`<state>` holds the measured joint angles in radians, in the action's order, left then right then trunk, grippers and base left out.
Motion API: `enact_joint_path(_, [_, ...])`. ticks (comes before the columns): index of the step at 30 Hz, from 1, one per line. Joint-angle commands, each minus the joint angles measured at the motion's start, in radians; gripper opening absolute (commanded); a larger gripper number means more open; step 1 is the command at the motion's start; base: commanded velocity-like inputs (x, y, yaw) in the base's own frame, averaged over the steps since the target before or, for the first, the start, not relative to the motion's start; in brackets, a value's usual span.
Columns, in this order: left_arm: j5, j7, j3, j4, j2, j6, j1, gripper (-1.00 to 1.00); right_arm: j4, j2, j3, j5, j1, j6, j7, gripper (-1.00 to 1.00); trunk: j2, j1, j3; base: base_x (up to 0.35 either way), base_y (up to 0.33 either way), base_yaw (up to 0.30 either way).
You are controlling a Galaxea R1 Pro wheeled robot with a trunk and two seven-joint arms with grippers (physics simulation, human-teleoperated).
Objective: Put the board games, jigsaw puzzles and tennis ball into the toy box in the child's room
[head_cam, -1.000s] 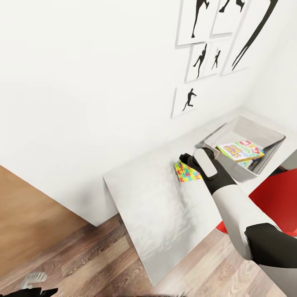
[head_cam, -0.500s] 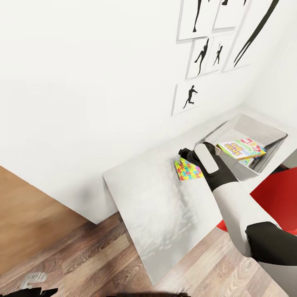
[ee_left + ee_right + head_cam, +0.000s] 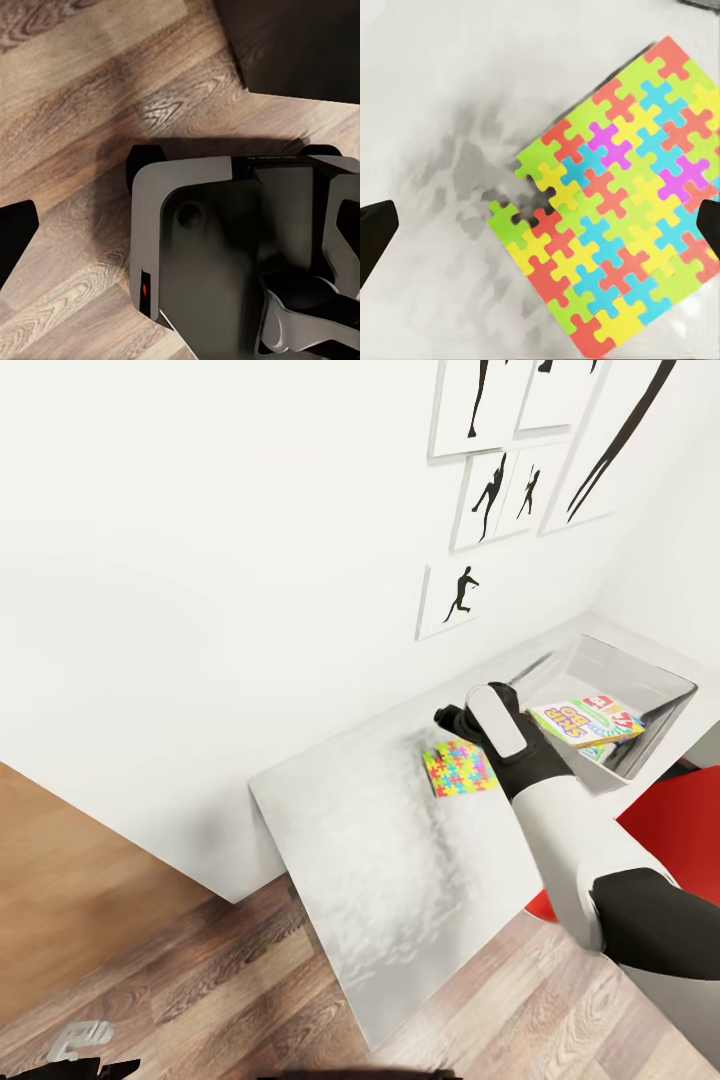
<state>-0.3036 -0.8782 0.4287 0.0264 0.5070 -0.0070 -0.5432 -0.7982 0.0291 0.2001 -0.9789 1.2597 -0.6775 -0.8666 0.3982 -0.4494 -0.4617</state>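
Observation:
A jigsaw puzzle (image 3: 460, 770), a flat square of yellow, pink, blue and green pieces, lies on the pale grey table (image 3: 380, 860). My right gripper (image 3: 452, 726) hovers just above its far edge, open and holding nothing. In the right wrist view the jigsaw puzzle (image 3: 615, 217) lies below the right gripper (image 3: 540, 229), with a black fingertip (image 3: 375, 232) at each side of the picture. The toy box (image 3: 640, 678) stands to the right and holds a Skip-Bo board game (image 3: 585, 722). My left gripper (image 3: 180, 232) hangs low over the wood floor, open.
A red chair (image 3: 680, 815) stands at the table's right front, beside my right arm. Black silhouette pictures (image 3: 460, 600) hang on the white wall behind the table. The robot's own base (image 3: 225, 247) sits on the floor under the left gripper.
My right gripper has drawn back from over the puzzle toward the wall, so more of the puzzle shows. The puzzle stays flat on the table. The view shifted slightly.

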Motion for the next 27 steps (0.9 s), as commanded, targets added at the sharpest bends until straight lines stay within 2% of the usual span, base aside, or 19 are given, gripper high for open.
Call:
enact_joint_path(1, [-0.008,-0.002,0.009,0.003,0.001,-0.001,-0.001,1.0,0.005,0.0,0.003,-0.007,0.007,-0.012,-0.017,1.0,0.002,-0.001,-0.002,0.0,0.0,0.0])
enact_joint_path(7, [-0.008,-0.002,0.009,0.003,0.001,-0.001,-0.001,1.0,0.044,0.0,-0.001,-0.009,0.059,-0.06,-0.054,1.0,0.002,-0.001,-0.002,0.0,0.0,0.0])
enact_joint_path(13, [-0.01,-0.002,0.007,0.003,0.0,-0.001,-0.001,1.0,0.165,0.001,0.0,-0.008,0.135,-0.071,-0.059,1.0,0.002,-0.001,-0.002,0.0,0.0,0.0])
enact_joint_path(19, [-0.011,-0.002,0.008,0.003,-0.002,-0.002,-0.001,1.0,0.217,0.003,0.002,-0.006,0.16,-0.068,-0.06,1.0,0.002,-0.001,-0.002,0.0,0.0,0.0])
enact_joint_path(27, [-0.012,-0.004,0.007,0.003,-0.002,-0.004,-0.001,1.0,0.224,0.015,0.004,-0.005,0.17,-0.066,-0.065,1.0,0.002,-0.001,-0.002,0.0,0.0,0.0])
